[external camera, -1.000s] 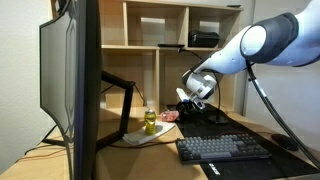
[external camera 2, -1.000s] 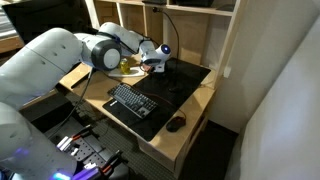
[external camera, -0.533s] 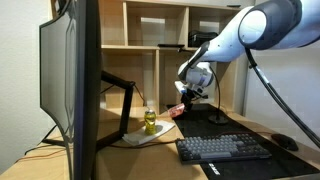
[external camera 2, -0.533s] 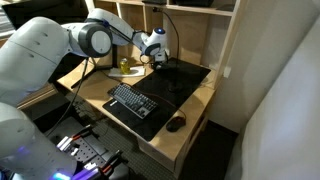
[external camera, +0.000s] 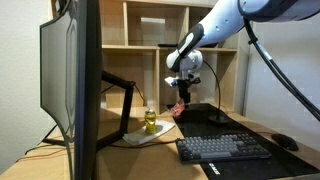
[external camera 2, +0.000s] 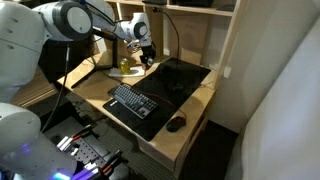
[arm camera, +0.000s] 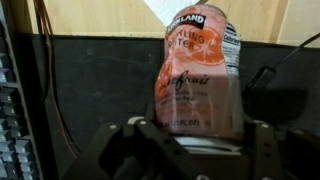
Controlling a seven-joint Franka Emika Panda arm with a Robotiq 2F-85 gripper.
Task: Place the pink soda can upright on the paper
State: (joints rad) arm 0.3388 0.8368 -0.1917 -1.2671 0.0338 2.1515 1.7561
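Pinching the pale pink cylindrical drink can (arm camera: 200, 75), the Robotiq gripper (arm camera: 200, 138) has its jaws clamped on the can's lower body.

- Pick-up: done. In an exterior view the can (external camera: 178, 106) hangs under the gripper (external camera: 181, 92), clear of the desk.
- Target: the thin grey-white paper sheet (external camera: 136, 140) lies below and to one side, and the small yellow-green clear bottle (external camera: 149, 122) stands on it.
- Position: the can is above the black desk mat (arm camera: 90, 90), near the sheet but not yet over it.
- Left to do: carry across, bring the can upright (its tilt is hard to judge), lower it beside the bottle, release.
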